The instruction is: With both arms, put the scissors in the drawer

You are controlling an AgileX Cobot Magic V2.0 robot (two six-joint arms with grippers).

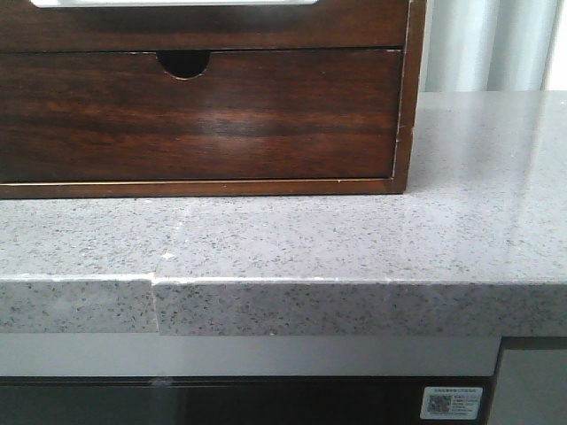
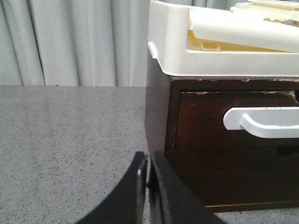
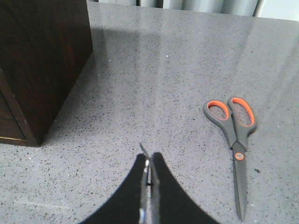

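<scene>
The scissors, grey with orange-lined handles, lie flat and closed on the speckled grey countertop; they show only in the right wrist view. My right gripper is shut and empty, above the counter, a short way from the scissors. The drawer is the upper dark wood front of the cabinet, closed, with its white handle at the top edge of the front view. It also shows in the left wrist view. My left gripper is shut and empty, near the cabinet's corner. Neither gripper shows in the front view.
A lower drawer front with a half-round finger notch sits below it. A white tray holding rolled paper rests on the cabinet. The cabinet side stands beside the right gripper. The counter's front edge is close.
</scene>
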